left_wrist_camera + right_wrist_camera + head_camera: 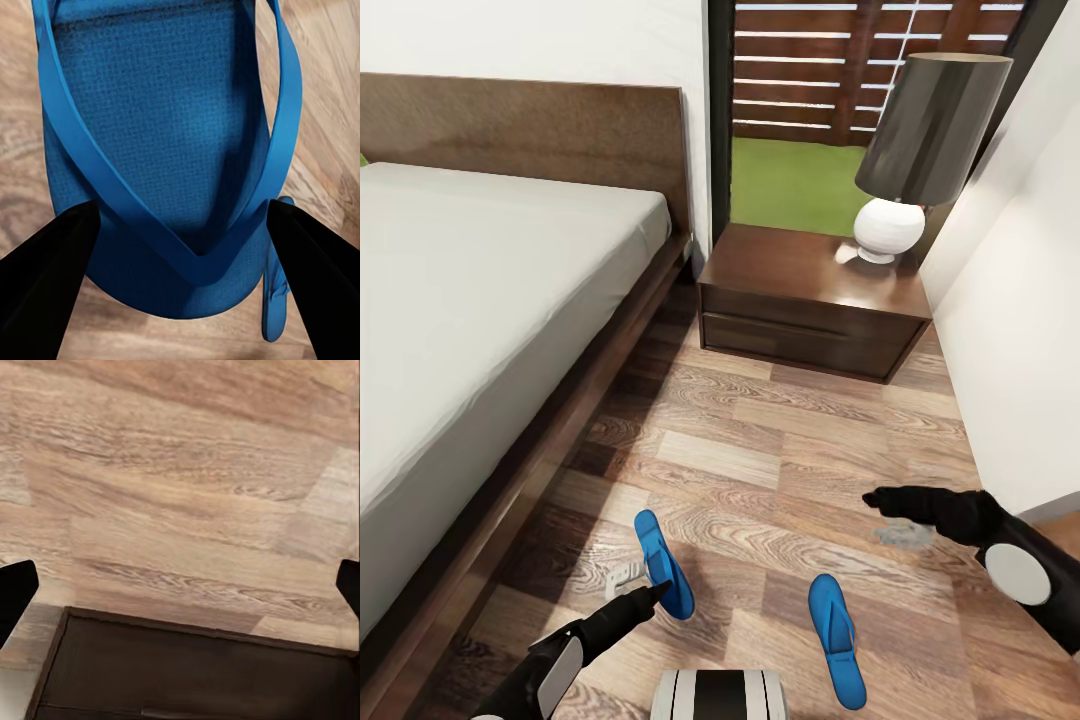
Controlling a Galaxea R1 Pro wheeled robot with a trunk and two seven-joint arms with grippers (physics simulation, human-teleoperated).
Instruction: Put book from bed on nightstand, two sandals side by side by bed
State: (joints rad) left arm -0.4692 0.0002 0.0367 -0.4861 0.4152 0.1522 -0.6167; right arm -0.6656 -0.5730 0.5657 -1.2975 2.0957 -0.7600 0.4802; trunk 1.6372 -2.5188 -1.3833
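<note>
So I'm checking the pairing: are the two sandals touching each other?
Apart. The head view shows bare wood floor between the left sandal and the right sandal.

Bright blue sandals [662,562] on grained brown plank floor [780,450], dark-brown nightstand [810,300], pale grey-white mattress [470,300]

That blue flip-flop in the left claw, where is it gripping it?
Probably across the sole's edges, coming from above. The sandal is held up off the plank floor, strap up, and the left gripper already has a finger on each side of its narrower end, jaws closed on the sole.
</note>
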